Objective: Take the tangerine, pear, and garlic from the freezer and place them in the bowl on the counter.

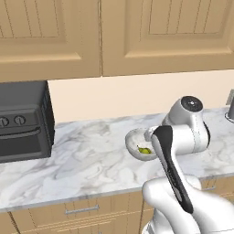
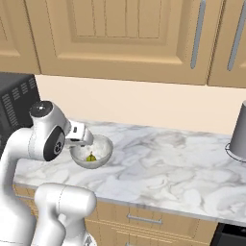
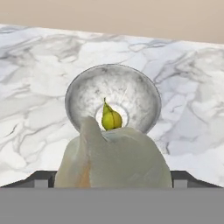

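Pear (image 3: pixel 111 119) sits in bowl (image 3: pixel 83 89), garlic (image 3: pixel 116 159) held above rim.

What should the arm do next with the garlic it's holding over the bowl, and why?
Probably let go. The garlic sits between the fingers of the gripper, right above the bowl, and the pear already lies at the bowl's bottom. A release here should drop the bulb inside, on or beside the pear, rather than onto the counter.

Garlic (image 3: pixel 114 159) hides pincer fingertips; arm covers bowl (image 1: pixel 135 139) edge.
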Robot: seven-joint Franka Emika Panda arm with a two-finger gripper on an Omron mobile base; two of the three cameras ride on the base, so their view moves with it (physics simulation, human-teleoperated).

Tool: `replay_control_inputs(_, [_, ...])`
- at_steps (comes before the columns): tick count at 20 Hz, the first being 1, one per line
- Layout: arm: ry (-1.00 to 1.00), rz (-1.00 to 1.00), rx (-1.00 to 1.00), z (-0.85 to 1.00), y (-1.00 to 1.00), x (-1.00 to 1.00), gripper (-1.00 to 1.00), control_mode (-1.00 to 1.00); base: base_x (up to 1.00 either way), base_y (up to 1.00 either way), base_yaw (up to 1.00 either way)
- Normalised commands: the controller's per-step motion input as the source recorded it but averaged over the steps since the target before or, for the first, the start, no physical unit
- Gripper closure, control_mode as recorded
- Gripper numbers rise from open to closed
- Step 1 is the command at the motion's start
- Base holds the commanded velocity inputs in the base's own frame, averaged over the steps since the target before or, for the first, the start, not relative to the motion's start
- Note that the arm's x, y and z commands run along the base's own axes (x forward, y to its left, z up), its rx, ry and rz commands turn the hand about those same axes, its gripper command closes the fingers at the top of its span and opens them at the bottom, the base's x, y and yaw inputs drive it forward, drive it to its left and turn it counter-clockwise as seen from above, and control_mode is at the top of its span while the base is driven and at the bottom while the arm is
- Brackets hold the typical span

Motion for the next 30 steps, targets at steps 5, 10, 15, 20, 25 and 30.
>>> replay_control_inputs(5, [0.12, 0.02, 0.00, -0.53, 0.00, 0.57, 1.00, -1.00, 0.00, 0.00, 0.00])
replay_control_inputs(10, [0.07, 0.02, 0.00, -0.51, 0.00, 0.52, 1.00, -1.00, 0.00, 0.00, 0.00])
replay_control_inputs(15, [0.10, 0.00, 0.00, -0.40, 0.00, 0.57, 1.00, -1.00, 0.00, 0.00, 0.00])
replay_control_inputs(20, [0.12, 0.00, 0.00, -0.30, 0.00, 0.46, 1.00, -1.00, 0.00, 0.00, 0.00])
replay_control_inputs(25, [0.05, 0.00, 0.00, -0.30, 0.00, 0.40, 1.00, -1.00, 0.00, 0.00, 0.00])
replay_control_inputs(30, [0.07, 0.00, 0.00, -0.30, 0.00, 0.15, -1.00, -1.00, 0.00, 0.00, 0.00])
